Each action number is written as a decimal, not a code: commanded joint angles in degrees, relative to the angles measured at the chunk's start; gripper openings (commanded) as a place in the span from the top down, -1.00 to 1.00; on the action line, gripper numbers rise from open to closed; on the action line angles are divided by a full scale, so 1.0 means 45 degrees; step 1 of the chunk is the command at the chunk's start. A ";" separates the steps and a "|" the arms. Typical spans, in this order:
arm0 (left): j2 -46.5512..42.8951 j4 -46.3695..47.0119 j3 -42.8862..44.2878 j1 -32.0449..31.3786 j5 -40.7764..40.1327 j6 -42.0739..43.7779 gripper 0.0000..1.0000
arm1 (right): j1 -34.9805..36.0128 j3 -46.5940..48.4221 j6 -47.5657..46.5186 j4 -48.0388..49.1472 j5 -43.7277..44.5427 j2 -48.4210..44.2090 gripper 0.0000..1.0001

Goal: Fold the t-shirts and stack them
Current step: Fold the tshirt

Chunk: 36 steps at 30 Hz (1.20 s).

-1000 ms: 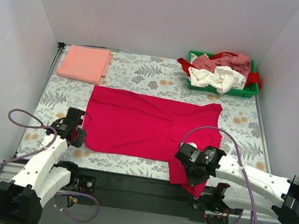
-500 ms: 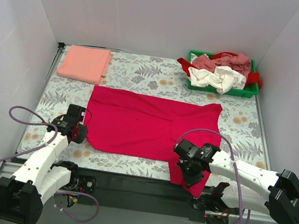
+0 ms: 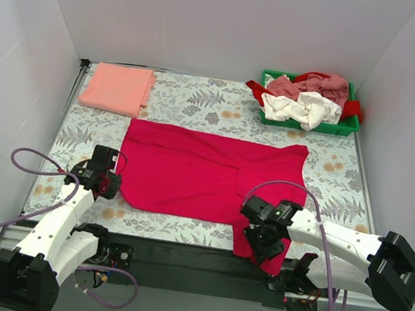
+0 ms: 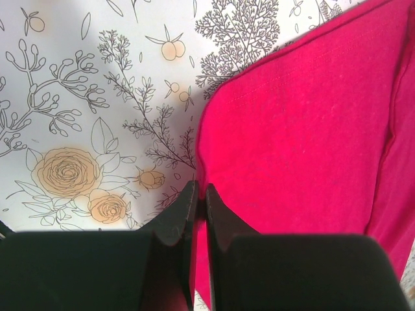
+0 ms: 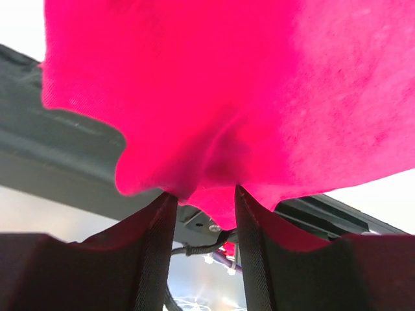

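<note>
Two near corners | left fingers point(image 4: 178, 220) pinch large crimson cloth t-shirt point(image 3: 197, 173) | right fingers point(image 5: 152, 240) half-parted (cloth between) | long axis left-right

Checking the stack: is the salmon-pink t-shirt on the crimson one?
No, the salmon-pink t-shirt lies apart from the crimson t-shirt, farther back and left.

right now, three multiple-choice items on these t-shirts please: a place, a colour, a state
1. Where does the folded salmon-pink t-shirt lie on the table? A far left corner B near right corner C centre
2. What colour is the bin of crumpled t-shirts? A blue B green C black
3. The crimson t-shirt is A spread out B rolled up C in the bin
Answers: 1 A, it sits by the far left edge; 2 B, its rim shows green; 3 A, it lies open mid-table.
</note>
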 commanded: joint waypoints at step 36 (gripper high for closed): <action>-0.0242 0.0343 0.0763 0.0053 -0.0170 0.0497 1.00 | -0.0791 0.2136 0.1113 -0.0039 0.5063 -0.0096 0.97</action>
